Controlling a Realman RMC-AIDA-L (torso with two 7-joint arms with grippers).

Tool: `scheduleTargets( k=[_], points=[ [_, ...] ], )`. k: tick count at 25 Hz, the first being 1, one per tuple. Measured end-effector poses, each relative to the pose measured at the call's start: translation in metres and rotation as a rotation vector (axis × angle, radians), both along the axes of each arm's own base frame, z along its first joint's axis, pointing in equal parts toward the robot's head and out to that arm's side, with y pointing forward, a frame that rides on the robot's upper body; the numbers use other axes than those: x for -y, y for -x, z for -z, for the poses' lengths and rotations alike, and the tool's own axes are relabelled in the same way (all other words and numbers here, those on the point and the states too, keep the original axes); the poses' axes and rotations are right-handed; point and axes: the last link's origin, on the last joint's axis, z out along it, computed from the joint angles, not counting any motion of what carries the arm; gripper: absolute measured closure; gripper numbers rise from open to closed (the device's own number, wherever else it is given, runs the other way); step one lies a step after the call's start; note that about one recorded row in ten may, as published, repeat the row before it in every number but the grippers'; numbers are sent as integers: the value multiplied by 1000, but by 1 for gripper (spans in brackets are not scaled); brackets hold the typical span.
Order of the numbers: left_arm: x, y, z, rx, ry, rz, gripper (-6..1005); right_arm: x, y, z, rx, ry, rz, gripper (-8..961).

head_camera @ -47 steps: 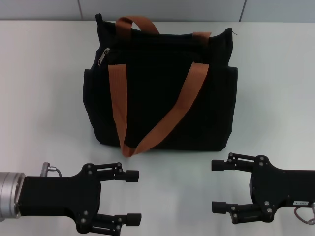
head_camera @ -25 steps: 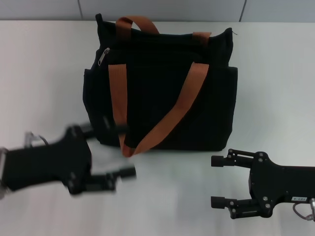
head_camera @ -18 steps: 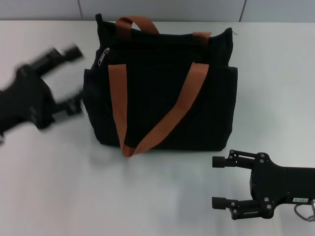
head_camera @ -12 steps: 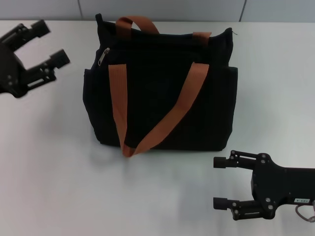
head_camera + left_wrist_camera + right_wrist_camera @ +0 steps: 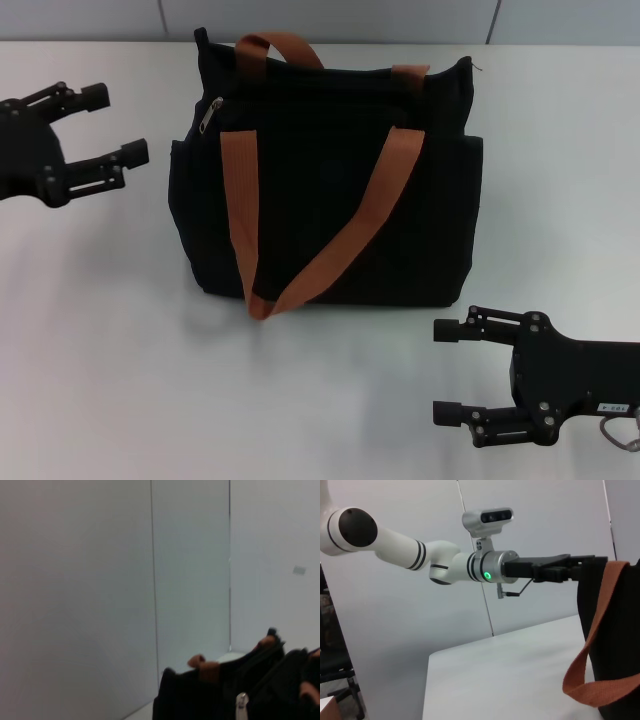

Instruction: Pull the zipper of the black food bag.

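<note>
The black food bag [image 5: 330, 190] stands upright in the middle of the white table, with two orange-brown handles. Its silver zipper [image 5: 209, 115] pull hangs at the bag's upper left corner; it also shows in the left wrist view [image 5: 242, 702]. My left gripper [image 5: 117, 125] is open and empty, raised to the left of the bag at about the height of the pull, a short gap away. It also shows in the right wrist view [image 5: 580, 566] beside the bag [image 5: 620, 645]. My right gripper [image 5: 445, 370] is open and empty, low at the front right.
The white table [image 5: 120, 340] stretches around the bag. A grey wall [image 5: 330, 20] runs behind the table's far edge. One handle loop [image 5: 262, 300] hangs down the bag's front to the table.
My left arm has swung from the front left of the table up to the bag's left side and levelled toward the zipper pull. The right arm has barely moved.
</note>
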Motion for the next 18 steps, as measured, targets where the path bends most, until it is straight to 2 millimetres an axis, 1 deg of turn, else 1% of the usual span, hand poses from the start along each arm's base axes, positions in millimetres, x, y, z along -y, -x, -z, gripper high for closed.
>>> scheduleTargets(
  k=[2,3,4,5,6,7,9,12,13,18],
  points=[
    [0,0,0,0,0,0,257,0,0,0,0,1,2,127],
    [-5,0,4,-27,1,-11,259,0,0,0,0,2,3,127],
    [-5,0,4,-27,1,-11,261,0,0,0,0,3,5,128],
    [-15,-2,14,-71,2,-21,262,0,0,-1,1,3,6,128],
    [-20,-4,19,-90,5,-22,264,-1,0,-1,2,3,8,128],
    [-20,-4,19,-90,5,-22,266,-1,-1,-1,3,3,9,129],
    [-29,-13,28,-112,25,-6,270,-1,-1,-1,5,0,11,129],
    [-33,-19,33,-120,31,2,275,-2,-1,-1,6,-1,11,130],
    [-39,-23,38,-133,25,6,277,-2,-1,-1,6,-2,12,130],
    [-50,-28,46,-164,10,-2,286,-4,0,-2,6,-7,8,132]
  ],
)
